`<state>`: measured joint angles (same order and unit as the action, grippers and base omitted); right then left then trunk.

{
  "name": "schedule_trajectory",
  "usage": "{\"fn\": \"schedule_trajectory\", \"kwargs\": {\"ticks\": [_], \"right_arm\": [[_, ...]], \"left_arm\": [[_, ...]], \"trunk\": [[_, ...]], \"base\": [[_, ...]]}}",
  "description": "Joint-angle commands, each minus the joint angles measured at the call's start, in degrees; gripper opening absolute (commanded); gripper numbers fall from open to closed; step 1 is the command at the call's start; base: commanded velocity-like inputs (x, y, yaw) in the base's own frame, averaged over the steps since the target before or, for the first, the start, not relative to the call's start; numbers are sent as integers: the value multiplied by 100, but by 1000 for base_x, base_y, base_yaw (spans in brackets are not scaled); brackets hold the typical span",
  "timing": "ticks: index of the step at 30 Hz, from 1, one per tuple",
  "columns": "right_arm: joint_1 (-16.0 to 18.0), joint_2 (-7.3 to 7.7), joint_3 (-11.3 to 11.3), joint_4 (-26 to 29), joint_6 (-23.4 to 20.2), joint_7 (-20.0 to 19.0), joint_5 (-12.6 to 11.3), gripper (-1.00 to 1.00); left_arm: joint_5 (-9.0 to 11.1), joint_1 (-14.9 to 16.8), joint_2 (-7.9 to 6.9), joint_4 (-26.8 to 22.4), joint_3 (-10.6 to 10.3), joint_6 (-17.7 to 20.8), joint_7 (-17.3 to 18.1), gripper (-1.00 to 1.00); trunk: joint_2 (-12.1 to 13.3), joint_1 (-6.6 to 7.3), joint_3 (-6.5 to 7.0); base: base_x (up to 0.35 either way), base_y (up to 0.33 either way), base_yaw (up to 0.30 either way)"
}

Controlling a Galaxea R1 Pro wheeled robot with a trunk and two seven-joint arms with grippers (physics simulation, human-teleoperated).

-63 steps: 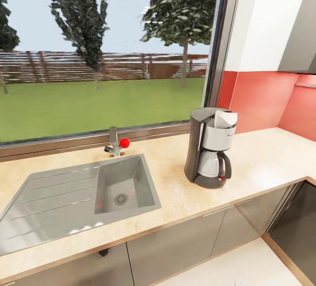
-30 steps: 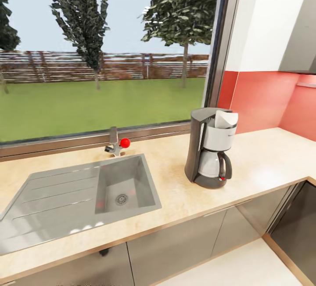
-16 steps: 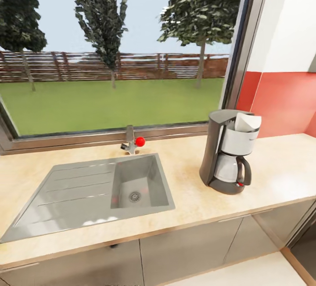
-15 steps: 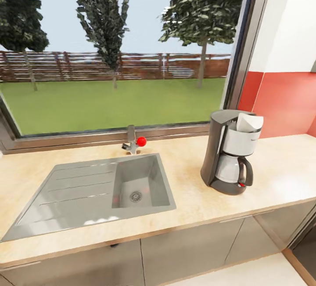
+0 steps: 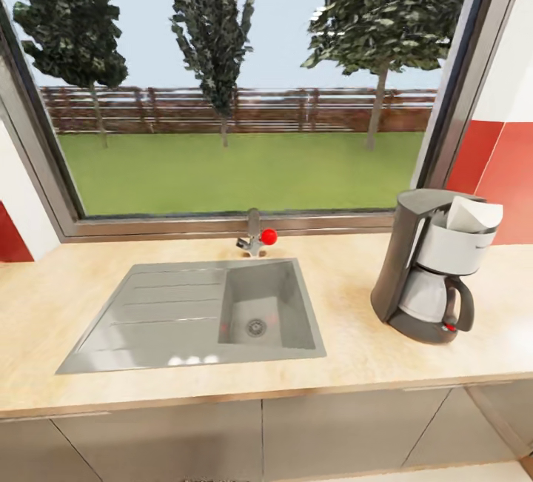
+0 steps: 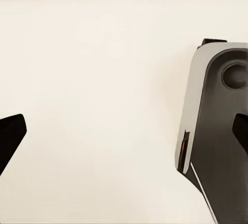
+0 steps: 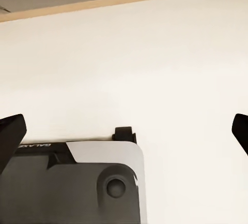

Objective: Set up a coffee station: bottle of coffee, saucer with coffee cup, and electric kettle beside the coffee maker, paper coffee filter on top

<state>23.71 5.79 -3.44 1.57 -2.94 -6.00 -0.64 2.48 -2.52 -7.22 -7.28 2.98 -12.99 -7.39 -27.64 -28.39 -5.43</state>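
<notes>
The tall grey coffee maker (image 5: pixel 429 267) stands on the beige countertop (image 5: pixel 355 352) at the right of the head view, its glass carafe in place. A white paper coffee filter (image 5: pixel 472 214) sits in its top. The bottle of coffee, saucer, coffee cup and electric kettle are out of view. My left gripper (image 6: pixel 124 136) is open, its dark fingertips (image 6: pixel 10 133) far apart over pale floor. My right gripper (image 7: pixel 124 131) is also open and holds nothing, one fingertip (image 7: pixel 10 131) showing at each side of the frame.
A grey steel sink (image 5: pixel 148 312) with a drainboard is set into the countertop left of the coffee maker. A faucet with a red knob (image 5: pixel 269 236) stands behind it under a wide window. Grey cabinets (image 5: pixel 333 430) run below. My own base (image 6: pixel 212 131) shows under both wrists.
The head camera has swung left, so the sink and coffee maker now sit further right in the picture. The things on the countertop have not moved.
</notes>
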Motion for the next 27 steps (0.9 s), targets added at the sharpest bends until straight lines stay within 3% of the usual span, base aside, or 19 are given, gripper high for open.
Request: {"fn": "schedule_trajectory", "kwargs": {"ticks": [1,8,15,17,23,27], "right_arm": [[2,1,-34,10,-31,-19,-7,100],[2,-2,-32,-2,-38,-19,10,100],[-177,64,-27,-23,-47,-16,57,100],[-261,67,-23,-24,-48,-15,159,100],[-521,65,-25,-23,-41,-23,958,100],[-558,68,-25,-24,-39,-20,1071,100]], "left_arm": [[29,-2,2,-10,27,-10,10,100],[33,6,2,-10,27,-3,10,100],[33,6,1,-6,27,6,10,100],[33,6,-2,-7,27,7,10,100],[33,14,-7,-3,24,15,10,100],[33,15,-34,3,19,19,10,100]], "trunk": [[-9,-2,-13],[-9,-2,-37],[-9,-2,-70],[-9,-2,-80],[-9,-2,-110],[-9,-2,-130]], "base": [[0,0,273],[-7,19,272],[-62,230,267],[-68,289,265],[-19,298,260],[-1,306,247]]}}
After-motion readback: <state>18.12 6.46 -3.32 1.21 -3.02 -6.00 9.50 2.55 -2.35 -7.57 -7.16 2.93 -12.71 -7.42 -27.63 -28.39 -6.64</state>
